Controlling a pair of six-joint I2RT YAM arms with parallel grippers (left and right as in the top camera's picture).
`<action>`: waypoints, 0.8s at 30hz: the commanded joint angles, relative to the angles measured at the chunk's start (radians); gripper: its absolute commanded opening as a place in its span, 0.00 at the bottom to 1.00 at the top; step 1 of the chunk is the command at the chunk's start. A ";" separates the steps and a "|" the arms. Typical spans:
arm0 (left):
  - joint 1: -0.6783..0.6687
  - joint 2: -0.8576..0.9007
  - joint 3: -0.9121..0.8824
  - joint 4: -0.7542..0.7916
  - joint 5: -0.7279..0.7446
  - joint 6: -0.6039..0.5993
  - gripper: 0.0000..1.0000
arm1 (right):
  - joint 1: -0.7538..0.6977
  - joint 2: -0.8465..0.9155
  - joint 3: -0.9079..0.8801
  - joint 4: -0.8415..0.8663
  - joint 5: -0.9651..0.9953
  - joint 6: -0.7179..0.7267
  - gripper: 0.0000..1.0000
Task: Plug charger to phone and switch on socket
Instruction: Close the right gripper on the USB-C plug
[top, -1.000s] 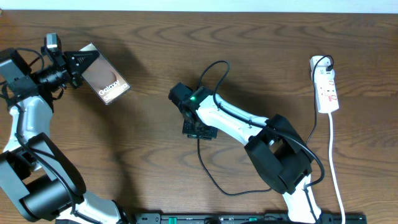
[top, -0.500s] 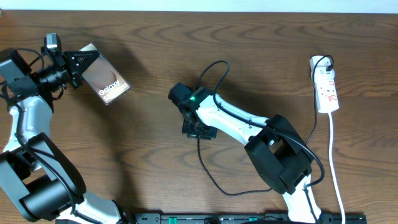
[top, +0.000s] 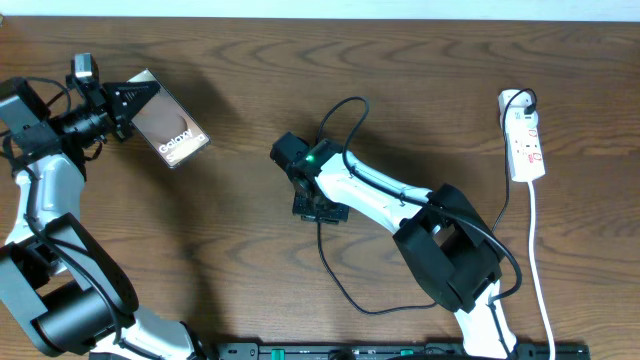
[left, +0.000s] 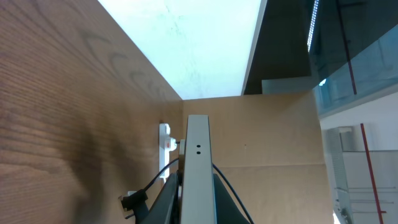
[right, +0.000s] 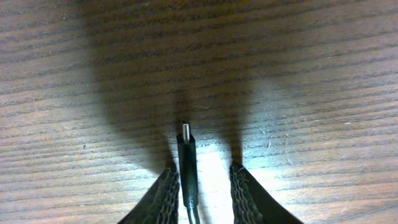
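The phone (top: 170, 131), brown-grey with white "Galaxy" lettering, is held off the table at the far left, and my left gripper (top: 133, 100) is shut on its corner. In the left wrist view the phone (left: 198, 155) shows edge-on between the two fingers. The charger cable (top: 335, 282) loops across the middle of the table. Its black plug tip (right: 186, 155) lies flat on the wood between the fingers of my right gripper (right: 202, 182). That gripper is open, with the plug close to the left pad (right: 168, 193) and a gap to the right one. The white socket (top: 525, 145) lies at the far right.
The socket's white cord (top: 537, 270) runs down the right side toward the front edge. A black plug (top: 520, 100) sits in the socket's far end. My right arm (top: 400, 205) stretches diagonally over the table's middle. A black rail (top: 400, 351) lines the front edge.
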 joint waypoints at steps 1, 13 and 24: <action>0.002 -0.024 0.000 0.005 0.046 0.010 0.07 | -0.003 0.027 -0.007 0.012 0.027 0.011 0.23; 0.002 -0.024 0.000 0.005 0.046 0.010 0.08 | -0.005 0.027 -0.007 0.013 0.042 0.012 0.14; 0.001 -0.024 0.000 0.005 0.046 0.010 0.07 | -0.005 0.027 -0.007 0.016 0.042 0.012 0.04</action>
